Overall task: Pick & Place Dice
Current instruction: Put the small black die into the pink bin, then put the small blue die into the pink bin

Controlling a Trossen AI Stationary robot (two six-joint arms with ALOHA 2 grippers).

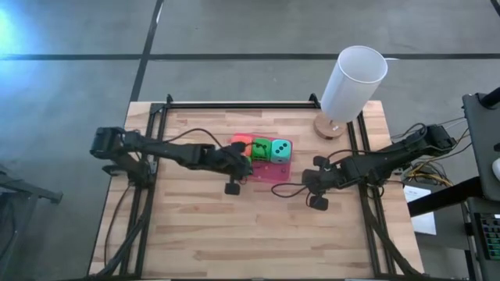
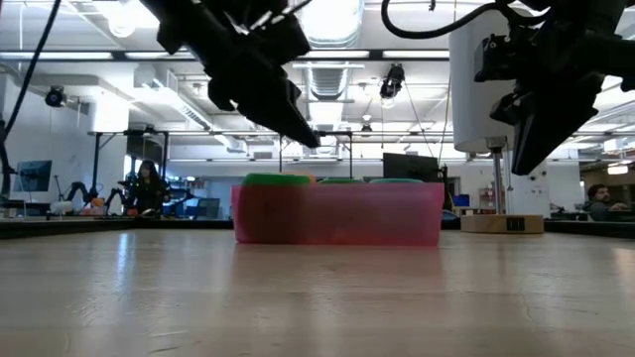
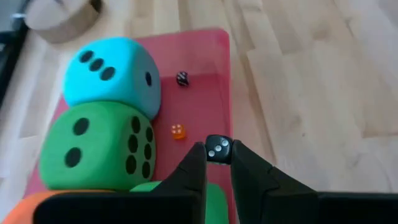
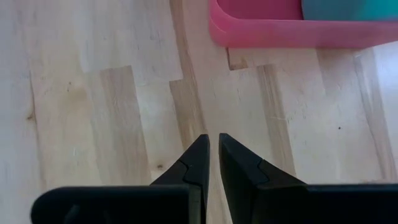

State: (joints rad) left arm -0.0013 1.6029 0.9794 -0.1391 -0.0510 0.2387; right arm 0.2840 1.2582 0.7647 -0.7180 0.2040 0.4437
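Wooden table [image 1: 195, 226] carries the pink pad [image 3: 214, 68]. Over it, the left gripper [image 3: 217, 163] pinches 1 tiny black die [image 3: 218, 148]; release low, clear of the green die [image 3: 99, 146]. Right gripper [image 4: 213, 158] waits, fingers nearly together.

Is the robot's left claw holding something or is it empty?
Holding something. The left gripper is pinched shut on a tiny black die with white dots, above the pink tray.

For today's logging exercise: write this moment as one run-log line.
left gripper: shut on small black die, over pink tray | right gripper: shut, empty, beside tray | big dice: in tray
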